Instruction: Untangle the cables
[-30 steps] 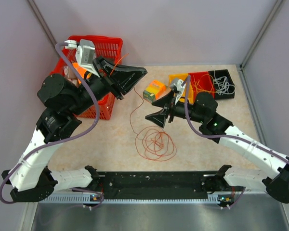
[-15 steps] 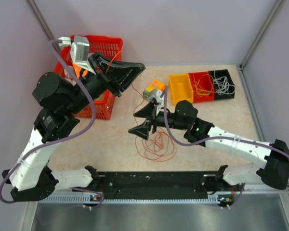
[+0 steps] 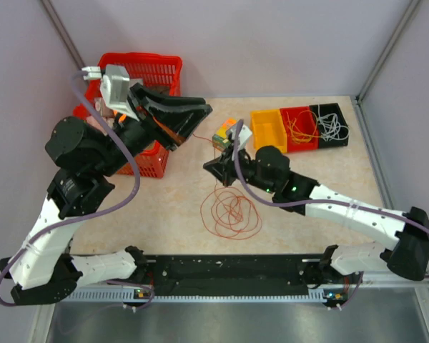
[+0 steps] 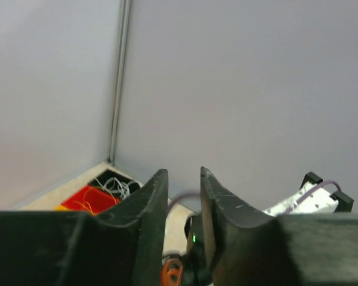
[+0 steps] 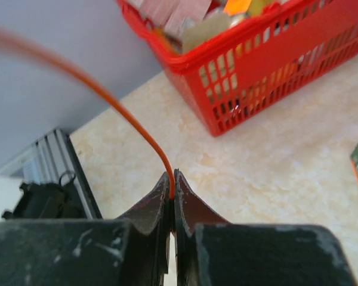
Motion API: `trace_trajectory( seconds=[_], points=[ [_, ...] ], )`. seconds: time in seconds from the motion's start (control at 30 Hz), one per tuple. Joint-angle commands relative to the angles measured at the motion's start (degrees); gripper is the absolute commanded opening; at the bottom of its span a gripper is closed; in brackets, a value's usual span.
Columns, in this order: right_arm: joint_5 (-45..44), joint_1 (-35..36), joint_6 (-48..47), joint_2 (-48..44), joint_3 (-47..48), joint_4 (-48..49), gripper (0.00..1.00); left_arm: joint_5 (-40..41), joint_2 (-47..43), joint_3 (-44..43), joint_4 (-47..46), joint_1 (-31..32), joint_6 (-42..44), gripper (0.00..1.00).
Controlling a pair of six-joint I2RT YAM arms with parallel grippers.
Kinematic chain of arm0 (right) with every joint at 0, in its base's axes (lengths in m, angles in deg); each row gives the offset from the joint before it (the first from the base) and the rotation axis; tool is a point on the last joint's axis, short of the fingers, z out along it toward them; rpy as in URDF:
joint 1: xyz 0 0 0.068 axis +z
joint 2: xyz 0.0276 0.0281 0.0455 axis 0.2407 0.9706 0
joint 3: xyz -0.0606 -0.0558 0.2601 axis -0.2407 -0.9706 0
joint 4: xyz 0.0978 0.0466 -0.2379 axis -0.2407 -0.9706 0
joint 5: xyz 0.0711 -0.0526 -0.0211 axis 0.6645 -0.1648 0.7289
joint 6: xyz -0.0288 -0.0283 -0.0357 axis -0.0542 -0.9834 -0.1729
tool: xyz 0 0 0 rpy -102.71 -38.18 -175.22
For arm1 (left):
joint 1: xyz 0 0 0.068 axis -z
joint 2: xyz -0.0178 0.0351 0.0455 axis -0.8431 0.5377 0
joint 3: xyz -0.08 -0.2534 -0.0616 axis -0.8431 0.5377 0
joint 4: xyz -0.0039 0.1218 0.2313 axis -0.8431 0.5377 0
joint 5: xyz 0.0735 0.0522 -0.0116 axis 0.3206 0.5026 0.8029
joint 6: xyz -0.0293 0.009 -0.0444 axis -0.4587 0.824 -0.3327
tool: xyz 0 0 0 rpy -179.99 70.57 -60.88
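**Orange cable pinched low by the right arm, running up-left toward the left**

Nearest the arm bases, the loose coil of the orange cable (image 3: 231,214) lies flat on the table (image 3: 164,200), just below the right gripper (image 3: 209,166). That gripper is the closer tool to the coil. Its jaws are pressed together on a single strand, which the right wrist view shows leaving the tips and arcing up and to the left.

From this pinch the strand's long axis runs up-left toward the raised left gripper (image 3: 204,111), near the red basket (image 3: 146,71). The left jaws stand narrowly apart, with bare wall showing through the gap. Whether the cable touches them cannot be told.

Any drawing-out likely runs along that diagonal, away from the coil.

Farthest back, yellow and white cables sit in the red bin (image 3: 298,136) and the black bin (image 3: 327,139).
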Motion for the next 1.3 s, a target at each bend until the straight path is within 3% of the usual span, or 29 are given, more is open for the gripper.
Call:
trace_trajectory(
  seconds=[0.0, 0.03, 0.1, 0.13, 0.5, 0.63, 0.77, 0.9, 1.1, 1.27],
  points=[
    [-3.05, -5.53, 3.49, -6.87, 12.87, -11.32, 0.00, -0.63, -4.52, 8.34, -0.53, -0.28, 5.57, 0.50],
    [-0.68, -7.81, 4.37, -6.87, 15.34, -15.09, 0.00, -1.15, -5.92, 11.33, -0.79, -0.19, 6.10, 0.57],
    [1.18, -11.24, 4.99, -7.40, 19.91, -19.50, 0.00, -2.12, -8.73, 17.84, -0.79, -0.19, 6.63, 0.88],
    [2.23, -12.74, 4.99, -7.84, 21.24, -21.09, 0.00, -2.65, -10.05, 21.26, -0.71, -0.19, 6.72, 0.98],
    [-2.24, -21.89, 3.94, -11.09, 28.10, -27.78, 0.00, -3.98, -23.95, 47.82, -1.32, -0.19, 6.11, 0.96],
    [-4.60, -21.98, 1.75, -10.74, 33.80, -30.94, 0.00, 1.20, -23.09, 52.75, 1.13, -0.19, 5.67, 0.95],
    [-11.27, -21.98, -2.82, -9.17, 42.33, -36.12, 0.00, 11.84, -19.04, 56.78, 5.02, -0.28, -5.29, 0.90],
    [-14.11, -22.07, -3.28, -7.40, 47.35, -39.30, 0.00, 1.58, -17.81, 65.49, -7.54, -0.19, -9.61, 0.93],
    [-15.58, -22.07, -3.08, -5.65, 51.13, -39.47, 0.00, -2.48, -9.28, 62.35, -4.41, -0.28, -7.78, 0.91],
    [-22.44, -22.07, -9.58, -3.19, 49.04, -39.39, 0.00, -1.17, -12.87, 64.09, -5.89, -0.28, -6.98, 0.86]
  ],
)
